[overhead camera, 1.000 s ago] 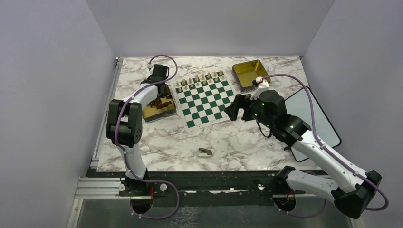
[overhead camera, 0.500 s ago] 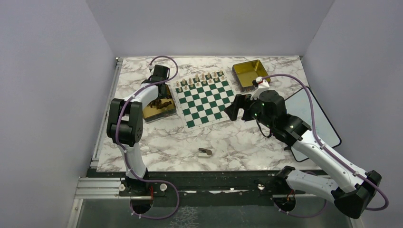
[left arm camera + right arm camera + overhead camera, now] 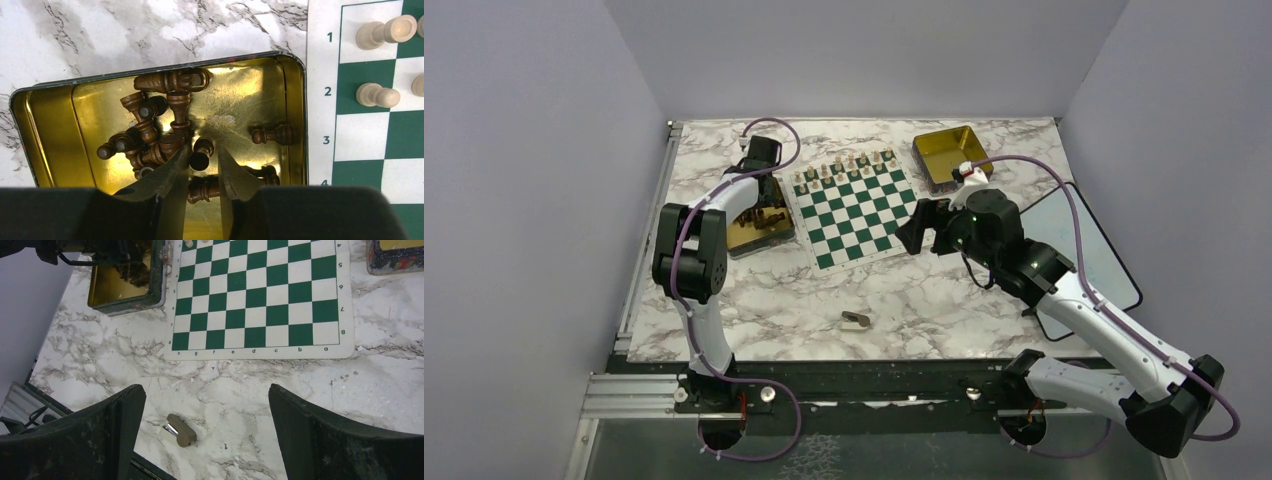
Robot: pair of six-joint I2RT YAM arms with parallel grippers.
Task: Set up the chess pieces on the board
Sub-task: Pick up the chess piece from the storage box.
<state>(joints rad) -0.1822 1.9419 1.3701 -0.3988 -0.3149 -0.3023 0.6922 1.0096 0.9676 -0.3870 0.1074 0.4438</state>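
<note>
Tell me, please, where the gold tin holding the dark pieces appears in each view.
Top external: gold tin left of the board, mid-left.
Left wrist: tin fills the centre; board at right edge.
Right wrist: tin top left; board beside it, top centre.
Shared landmark: the board.

Quick headcount: one board (image 3: 854, 212), and two gold tins (image 3: 949, 160), one (image 3: 50, 130) sitting just left of the board. The dark chess pieces (image 3: 177, 102) are all heaped in that left tin. I get a dozen or so, but they're too tangled for an exact number. The pale pieces (image 3: 382, 31) stand in two rows, too small to count from above; four show up close. One little tan thing (image 3: 856, 320) and one flat grey panel (image 3: 1054, 220) are on the tabletop.
</note>
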